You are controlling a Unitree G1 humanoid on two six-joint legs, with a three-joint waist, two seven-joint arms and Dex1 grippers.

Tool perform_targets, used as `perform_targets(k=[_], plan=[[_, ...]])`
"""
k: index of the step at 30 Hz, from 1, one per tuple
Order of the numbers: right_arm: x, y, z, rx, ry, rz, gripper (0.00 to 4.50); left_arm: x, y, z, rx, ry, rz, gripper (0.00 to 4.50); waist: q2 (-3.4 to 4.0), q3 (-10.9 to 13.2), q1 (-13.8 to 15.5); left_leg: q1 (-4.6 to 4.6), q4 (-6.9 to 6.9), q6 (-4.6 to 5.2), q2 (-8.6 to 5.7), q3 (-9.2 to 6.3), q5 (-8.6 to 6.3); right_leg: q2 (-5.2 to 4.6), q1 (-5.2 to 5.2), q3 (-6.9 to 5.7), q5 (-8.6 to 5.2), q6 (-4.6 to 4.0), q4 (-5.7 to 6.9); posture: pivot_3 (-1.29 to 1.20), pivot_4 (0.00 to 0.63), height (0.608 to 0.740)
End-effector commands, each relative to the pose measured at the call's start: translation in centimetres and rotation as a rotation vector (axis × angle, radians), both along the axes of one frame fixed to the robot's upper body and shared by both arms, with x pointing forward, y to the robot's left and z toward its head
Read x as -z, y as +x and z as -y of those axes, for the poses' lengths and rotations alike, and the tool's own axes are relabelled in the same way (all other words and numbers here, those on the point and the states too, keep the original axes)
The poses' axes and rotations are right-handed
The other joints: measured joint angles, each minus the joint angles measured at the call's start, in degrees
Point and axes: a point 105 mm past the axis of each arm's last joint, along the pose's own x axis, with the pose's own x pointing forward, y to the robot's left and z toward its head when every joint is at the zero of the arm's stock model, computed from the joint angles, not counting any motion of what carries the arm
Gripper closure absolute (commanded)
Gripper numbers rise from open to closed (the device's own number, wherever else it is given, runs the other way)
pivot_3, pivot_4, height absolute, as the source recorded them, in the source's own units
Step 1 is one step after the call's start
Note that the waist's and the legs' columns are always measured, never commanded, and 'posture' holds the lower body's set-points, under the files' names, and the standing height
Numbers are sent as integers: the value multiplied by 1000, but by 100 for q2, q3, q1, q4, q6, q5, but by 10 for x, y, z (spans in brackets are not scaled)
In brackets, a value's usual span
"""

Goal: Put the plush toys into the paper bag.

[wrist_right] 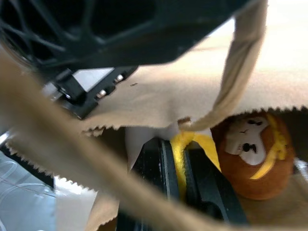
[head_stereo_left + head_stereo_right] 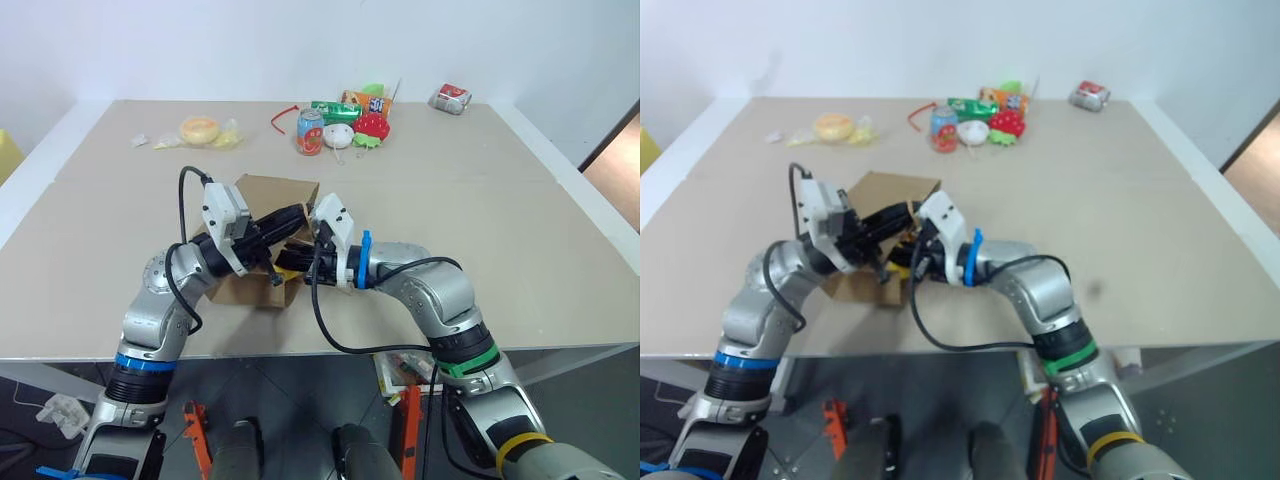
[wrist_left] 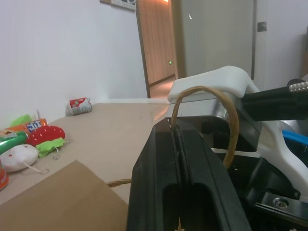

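Note:
The brown paper bag (image 2: 272, 190) lies on the table in front of me, its mouth toward the right. My left gripper (image 3: 177, 137) is shut on one twisted handle loop (image 3: 232, 120) and holds it up. From the right, my right gripper (image 1: 177, 159) reaches into the bag's mouth past the serrated edge (image 1: 144, 108). Its fingers are close together on a yellow part of the yellow and white plush toy (image 1: 185, 142). The brown monkey plush (image 1: 252, 154) sits inside the bag just beside those fingers. In the head views both grippers meet at the bag's mouth (image 2: 290, 255).
At the table's far side lie a red strawberry toy (image 2: 371, 125), a small white round toy (image 2: 338, 135), a drink can (image 2: 310, 131), a green packet (image 2: 335, 108), a crushed can (image 2: 450, 98) and a yellow wrapped item (image 2: 200, 130). The bag is near the table's front edge (image 2: 300, 345).

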Motion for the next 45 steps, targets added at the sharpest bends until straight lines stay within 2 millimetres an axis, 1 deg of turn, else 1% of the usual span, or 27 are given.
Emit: perform_targets(k=[1,2,3,5,7,8,9,11,13,16,18,21,25,28,31,34,36,42,45], plan=[[8,-17,-18,-91,51,-108,3041,-20,-11,7,39,-27,89,4500,0,0,0,0,0,0,0,0,0,0,0,0,0,0,0,0,150,740],[10,-17,-19,-93,49,-117,2583,-21,-11,7,38,-28,90,4500,0,0,0,0,0,0,1,0,0,0,0,0,-1,2,0,0,150,740],[11,-17,-20,-94,51,-129,2347,-21,-11,7,38,-30,90,4500,0,0,0,0,-1,0,1,0,0,0,0,0,-2,2,0,0,150,740],[11,-15,-21,-88,71,-161,1515,-21,-11,8,39,-32,90,4500,0,0,0,0,-2,0,1,0,0,1,0,0,-4,1,0,0,150,740],[12,-12,-21,-77,76,-177,888,-21,-11,8,39,-34,89,4500,0,0,0,0,-2,0,1,0,0,2,0,0,-5,4,0,0,150,740],[15,-6,-19,-42,61,-190,217,-21,-11,8,39,-34,89,4500,0,0,0,0,-2,0,1,0,0,2,0,0,-5,4,0,0,150,740],[19,-1,-16,-19,42,-194,26,-21,-11,8,38,-34,89,4500,0,0,-1,0,-2,0,1,0,0,2,0,0,-5,4,0,0,150,740],[20,7,-8,22,28,-190,26,-21,-11,8,36,-35,88,4500,0,0,1,0,-1,0,1,0,0,2,0,0,-3,2,0,0,150,740],[13,13,0,42,46,-183,26,-21,-11,8,34,-35,88,4500,0,0,2,0,-1,0,1,0,0,2,1,0,-3,2,0,0,150,740],[-2,17,24,53,64,-144,26,-20,-10,7,32,-37,83,4500,-1,0,12,-1,0,0,1,1,0,1,1,0,-3,2,0,0,150,740],[-6,17,36,56,70,-130,26,-20,-10,7,31,-38,83,4500,0,0,12,-4,0,0,1,2,0,0,1,1,-4,2,0,0,150,740],[-10,16,67,89,86,-115,26,-20,-10,7,31,-42,82,4500,0,0,9,-4,-3,0,1,1,0,1,-1,1,-6,1,0,0,150,740],[-6,15,98,150,61,-94,26,-20,-10,8,33,-45,82,4500,-1,0,10,-4,-4,0,0,2,0,1,0,4,-16,12,0,0,150,740],[0,27,124,278,7,-78,26,-20,-10,8,35,-45,82,4500,0,0,-8,-3,-3,0,0,4,0,2,-1,5,-16,11,0,0,150,740],[10,43,140,400,-63,-64,26,-20,-10,8,37,-46,81,4500,0,0,-7,-2,-2,0,0,2,0,3,-2,5,-12,8,0,0,150,740],[18,49,138,429,-108,-51,26,-20,-10,8,39,-45,82,4500,-1,0,-6,-2,3,0,-1,4,0,3,-2,9,-9,6,0,0,150,740],[22,51,129,421,-120,-55,26,-20,-10,8,39,-45,82,4500,0,0,-11,-2,3,0,-1,4,0,3,-2,10,-8,7,0,0,150,740],[29,42,97,307,-141,-56,26,-21,-10,7,32,-45,83,4500,0,0,-6,-2,1,1,0,2,0,6,-2,10,-11,13,0,0,150,740],[32,39,90,272,-160,-55,26,-20,-10,6,25,-46,83,4500,0,0,-1,-4,1,0,-1,3,0,6,-1,12,-13,15,0,0,150,740]])
